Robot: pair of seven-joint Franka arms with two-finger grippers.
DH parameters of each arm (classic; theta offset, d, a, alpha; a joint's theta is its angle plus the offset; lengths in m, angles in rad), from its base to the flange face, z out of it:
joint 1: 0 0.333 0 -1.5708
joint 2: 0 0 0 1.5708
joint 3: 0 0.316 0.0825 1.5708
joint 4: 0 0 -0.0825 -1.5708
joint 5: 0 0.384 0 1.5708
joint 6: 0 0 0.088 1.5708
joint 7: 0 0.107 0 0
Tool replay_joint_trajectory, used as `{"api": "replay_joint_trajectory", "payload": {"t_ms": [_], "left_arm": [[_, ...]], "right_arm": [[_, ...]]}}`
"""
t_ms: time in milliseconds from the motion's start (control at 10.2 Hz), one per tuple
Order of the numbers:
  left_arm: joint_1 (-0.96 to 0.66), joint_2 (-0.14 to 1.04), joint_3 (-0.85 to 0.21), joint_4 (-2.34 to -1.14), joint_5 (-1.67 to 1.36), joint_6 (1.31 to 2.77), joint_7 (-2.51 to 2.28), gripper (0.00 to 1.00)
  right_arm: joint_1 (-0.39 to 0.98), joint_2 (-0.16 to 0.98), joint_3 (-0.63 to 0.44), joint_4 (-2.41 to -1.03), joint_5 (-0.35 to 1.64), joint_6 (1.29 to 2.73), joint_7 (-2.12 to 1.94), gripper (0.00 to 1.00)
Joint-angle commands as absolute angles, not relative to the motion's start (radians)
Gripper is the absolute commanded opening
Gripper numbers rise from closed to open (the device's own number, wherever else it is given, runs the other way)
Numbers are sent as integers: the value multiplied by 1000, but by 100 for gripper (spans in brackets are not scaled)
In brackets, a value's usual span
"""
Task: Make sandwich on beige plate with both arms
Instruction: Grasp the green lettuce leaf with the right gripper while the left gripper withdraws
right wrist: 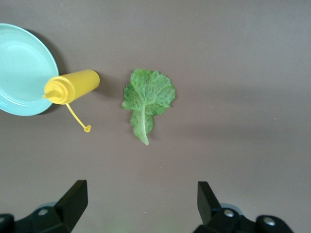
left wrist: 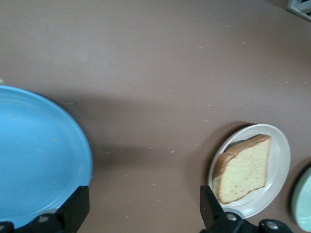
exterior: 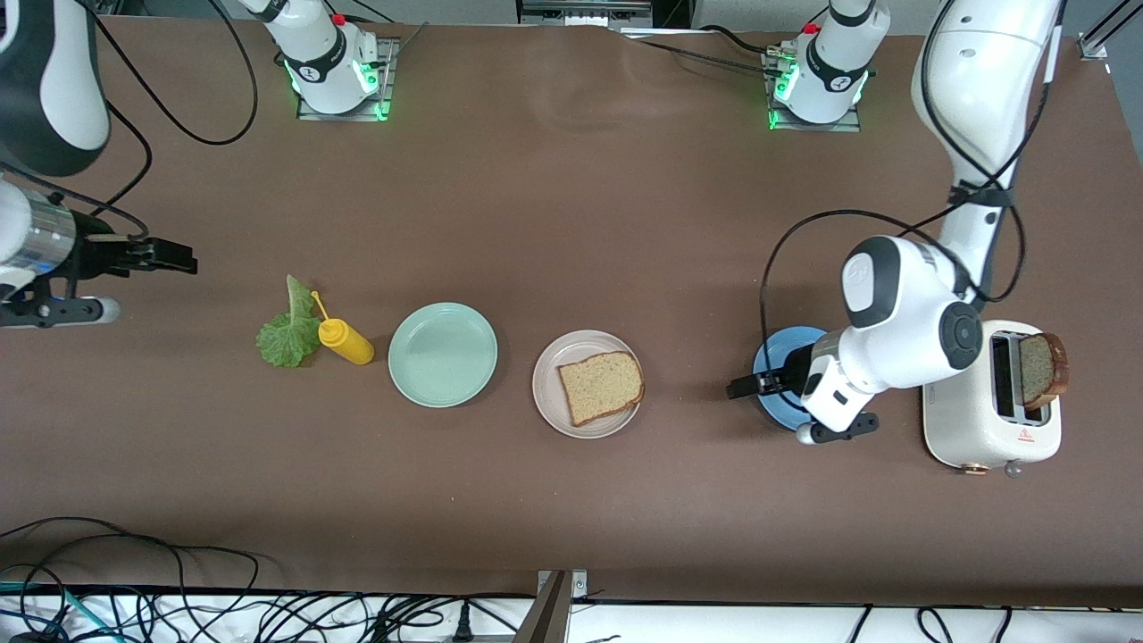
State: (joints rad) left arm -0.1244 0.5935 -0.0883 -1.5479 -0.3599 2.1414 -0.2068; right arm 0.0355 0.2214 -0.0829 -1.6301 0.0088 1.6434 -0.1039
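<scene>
- Beige plate [exterior: 587,384] mid-table w/ one bread slice [exterior: 601,386] on it; landmark for the rest.
- Left gripper [exterior: 748,385] toward left arm's end from plate, over blue plate [exterior: 779,357] edge, jaws wide, empty.
- Toaster [exterior: 991,420] further that way, 2nd slice [exterior: 1041,368] sticking up.
- Mint plate [exterior: 442,354], mustard bottle [exterior: 346,341], lettuce [exterior: 287,332] toward right arm's end.
- Right gripper [exterior: 170,256] past lettuce, jaws apart, empty.

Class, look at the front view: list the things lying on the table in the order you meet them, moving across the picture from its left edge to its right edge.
lettuce leaf → yellow squeeze bottle → mint-green plate → beige plate with a bread slice on it → blue plate → white toaster holding a second bread slice.
</scene>
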Motion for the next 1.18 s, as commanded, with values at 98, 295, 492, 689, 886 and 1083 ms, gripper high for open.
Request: {"api": "replay_joint_trajectory", "payload": {"t_ms": [98, 295, 492, 689, 886, 1083], "left_arm": [[-94, 503, -83, -1589, -188, 2051, -219, 100], [-80, 459, -83, -1579, -70, 1984, -221, 100], [-67, 425, -83, -1577, -14, 1947, -218, 100], [-67, 394, -68, -1560, 32, 1898, -212, 100], [-67, 367, -57, -1555, 41, 1862, -207, 100], [-69, 338, -55, -1555, 90, 1833, -189, 100]], "right_arm": [[32, 203, -83, -1913, 25, 1964, -81, 100], [32, 213, -83, -2079, 25, 2214, -80, 100], [34, 267, -81, -2180, 26, 2397, -60, 100], [32, 322, -80, -2178, 26, 2396, -60, 100], [32, 368, -78, -2177, 58, 2396, -60, 100], [31, 397, -78, -2177, 110, 2396, -78, 100]]}}
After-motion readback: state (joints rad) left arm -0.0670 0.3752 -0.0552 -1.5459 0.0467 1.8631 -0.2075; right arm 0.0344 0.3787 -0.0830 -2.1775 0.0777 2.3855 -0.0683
